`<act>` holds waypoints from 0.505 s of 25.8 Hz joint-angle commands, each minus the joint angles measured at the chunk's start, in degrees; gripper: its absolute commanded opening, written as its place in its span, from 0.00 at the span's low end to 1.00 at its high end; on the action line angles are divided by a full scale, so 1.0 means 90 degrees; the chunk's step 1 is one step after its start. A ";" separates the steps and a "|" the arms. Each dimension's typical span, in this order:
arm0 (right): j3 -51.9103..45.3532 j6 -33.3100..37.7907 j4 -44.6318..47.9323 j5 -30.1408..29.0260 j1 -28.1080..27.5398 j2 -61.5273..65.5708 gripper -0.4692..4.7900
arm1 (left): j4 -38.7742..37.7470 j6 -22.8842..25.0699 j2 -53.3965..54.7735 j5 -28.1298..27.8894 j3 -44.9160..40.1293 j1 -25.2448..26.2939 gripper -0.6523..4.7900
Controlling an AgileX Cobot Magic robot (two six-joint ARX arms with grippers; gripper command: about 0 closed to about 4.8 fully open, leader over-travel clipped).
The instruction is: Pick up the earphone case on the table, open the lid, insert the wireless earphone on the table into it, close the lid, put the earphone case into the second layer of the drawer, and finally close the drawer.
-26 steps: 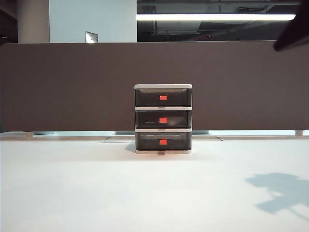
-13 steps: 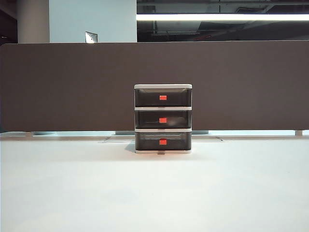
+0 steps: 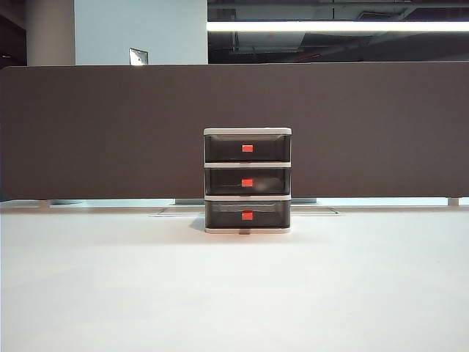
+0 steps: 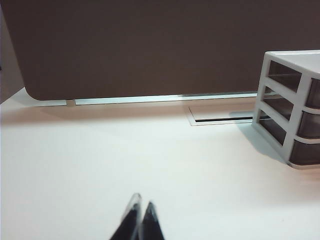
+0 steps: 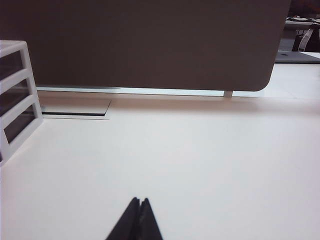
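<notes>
At the far middle of the table stands the drawer, all three layers pushed in; no earphone case lies on the table, and through the smoky second layer I cannot make it out. Both arms are out of the exterior view: the left gripper and right gripper hang low over bare table, tips together, holding nothing. Such a glossy small case is probably light and slippery, so I would pinch its flat sides.

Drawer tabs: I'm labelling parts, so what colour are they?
Red-orange, one tab on each smoky drawer of the cabinet; clearest in the exterior view.
</notes>
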 commanded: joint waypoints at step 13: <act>-0.0041 0.0007 0.0148 0.0262 0.0019 -0.0012 0.09 | 0.0080 0.0022 0.0005 0.0015 -0.0002 0.0007 0.11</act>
